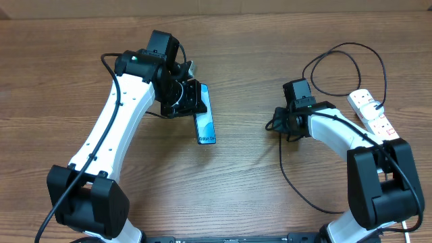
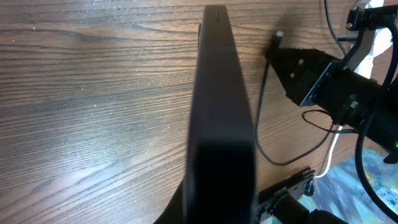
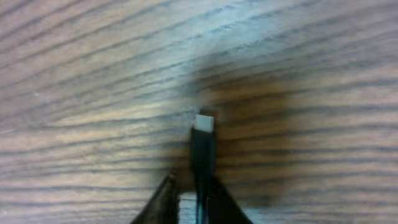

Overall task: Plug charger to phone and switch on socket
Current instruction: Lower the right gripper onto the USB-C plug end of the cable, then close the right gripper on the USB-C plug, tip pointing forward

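The phone (image 1: 205,119) is lifted and turned partly on its long edge, so its blue screen shows as a narrow strip. My left gripper (image 1: 190,98) is shut on it near its middle. In the left wrist view the phone's dark edge (image 2: 221,112) runs up the middle of the picture. My right gripper (image 1: 276,123) is shut on the charger's black plug (image 3: 203,149), whose silver tip (image 3: 204,122) points away from the fingers, just above the wood. The charger cable (image 1: 291,181) trails back over the table. The socket (image 1: 375,115) lies at the far right, apart from both grippers.
The charger's cable loops (image 1: 341,55) behind the right arm near the socket. A thick white cord (image 2: 331,155) shows in the left wrist view. Bare wooden tabletop (image 1: 243,175) lies between the two arms.
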